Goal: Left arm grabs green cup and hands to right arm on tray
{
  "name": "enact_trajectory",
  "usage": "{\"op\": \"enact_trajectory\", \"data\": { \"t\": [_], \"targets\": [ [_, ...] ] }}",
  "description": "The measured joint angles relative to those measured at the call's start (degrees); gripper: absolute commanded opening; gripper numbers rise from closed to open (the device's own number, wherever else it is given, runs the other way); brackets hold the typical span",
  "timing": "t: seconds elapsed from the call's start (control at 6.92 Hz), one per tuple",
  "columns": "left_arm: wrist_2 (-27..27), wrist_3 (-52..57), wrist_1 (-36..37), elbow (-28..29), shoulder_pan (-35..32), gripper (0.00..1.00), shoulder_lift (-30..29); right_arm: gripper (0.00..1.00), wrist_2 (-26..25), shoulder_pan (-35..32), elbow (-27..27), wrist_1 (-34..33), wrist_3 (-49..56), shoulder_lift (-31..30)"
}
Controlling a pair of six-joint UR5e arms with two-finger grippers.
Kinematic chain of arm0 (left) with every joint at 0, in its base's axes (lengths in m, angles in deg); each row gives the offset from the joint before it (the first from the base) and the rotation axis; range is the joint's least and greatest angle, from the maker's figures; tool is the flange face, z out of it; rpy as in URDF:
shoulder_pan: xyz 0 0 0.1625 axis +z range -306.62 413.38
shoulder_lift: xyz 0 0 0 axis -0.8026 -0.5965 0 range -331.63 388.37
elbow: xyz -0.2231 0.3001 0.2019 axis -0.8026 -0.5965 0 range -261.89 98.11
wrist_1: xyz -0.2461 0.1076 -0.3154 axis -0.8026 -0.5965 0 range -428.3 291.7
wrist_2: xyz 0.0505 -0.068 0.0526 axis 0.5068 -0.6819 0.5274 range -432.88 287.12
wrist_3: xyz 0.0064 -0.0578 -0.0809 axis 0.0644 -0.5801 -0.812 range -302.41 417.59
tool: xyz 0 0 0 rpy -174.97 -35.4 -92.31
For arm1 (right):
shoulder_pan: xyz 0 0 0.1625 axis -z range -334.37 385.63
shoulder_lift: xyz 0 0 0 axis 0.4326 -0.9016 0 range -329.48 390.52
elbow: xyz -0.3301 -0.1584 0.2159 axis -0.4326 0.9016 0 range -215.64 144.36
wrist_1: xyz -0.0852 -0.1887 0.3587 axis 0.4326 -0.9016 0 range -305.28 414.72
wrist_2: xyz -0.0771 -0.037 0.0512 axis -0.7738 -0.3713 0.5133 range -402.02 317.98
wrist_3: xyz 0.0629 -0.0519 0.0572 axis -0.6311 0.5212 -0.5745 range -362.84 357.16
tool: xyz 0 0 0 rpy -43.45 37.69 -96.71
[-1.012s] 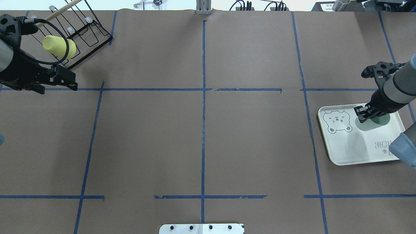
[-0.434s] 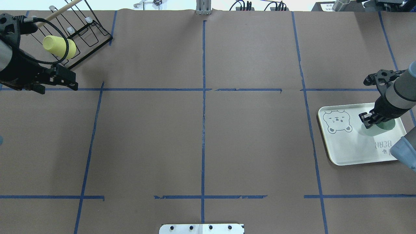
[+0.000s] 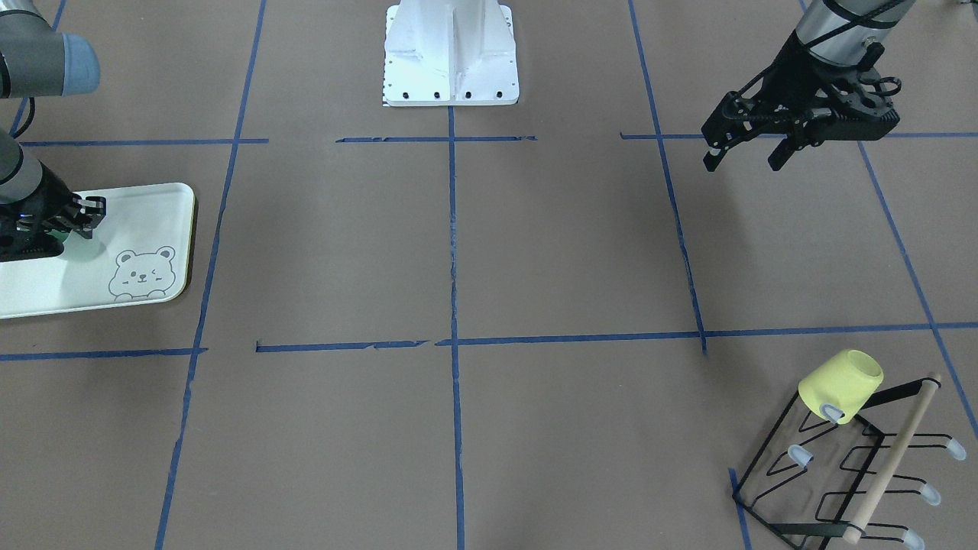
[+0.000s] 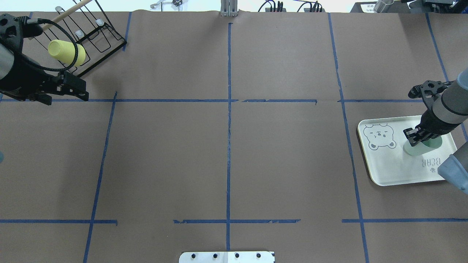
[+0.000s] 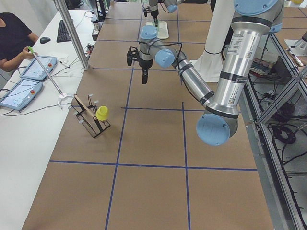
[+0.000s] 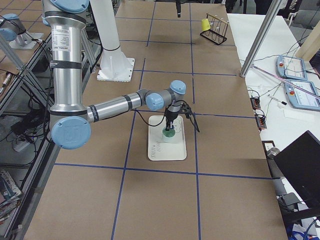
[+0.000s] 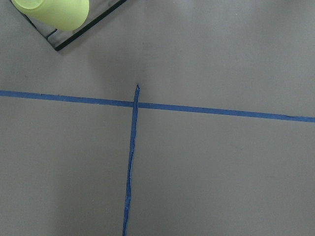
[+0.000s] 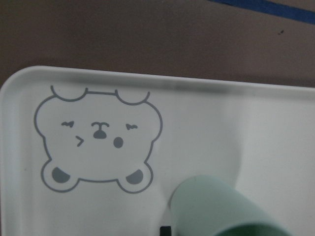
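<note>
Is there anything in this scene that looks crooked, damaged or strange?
Nothing serious. The tray sits slightly skewed to the blue tape lines, and the tape is ragged and broken in places. The green cup is at the tray, in the right gripper; whether it stands straight is unclear.

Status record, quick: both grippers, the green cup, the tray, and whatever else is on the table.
left gripper: open, empty, above bare table near wire rack
right gripper: shut on green cup, over tray
green cup: beside bear drawing; contact with tray unclear
tray: flat on table, robot's right side
yellow cup: hung on wire rack
</note>
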Motion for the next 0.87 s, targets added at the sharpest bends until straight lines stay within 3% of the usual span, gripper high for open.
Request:
{"op": "enact_trajectory", "data": {
  "t": [0.43, 0.87],
  "targets": [
    [0.0, -0.13, -0.01, -0.1, -0.01, 1.0, -0.16, 1.0, -0.64, -0.11, -2.75, -0.18, -0.2, -0.18],
    [0.07, 0.41, 0.05, -1.11, -0.8, 1.0, 1.09, 1.0, 2.11, -8.69, -13.74, -0.67, 0.15, -5.62]
  ]
}}
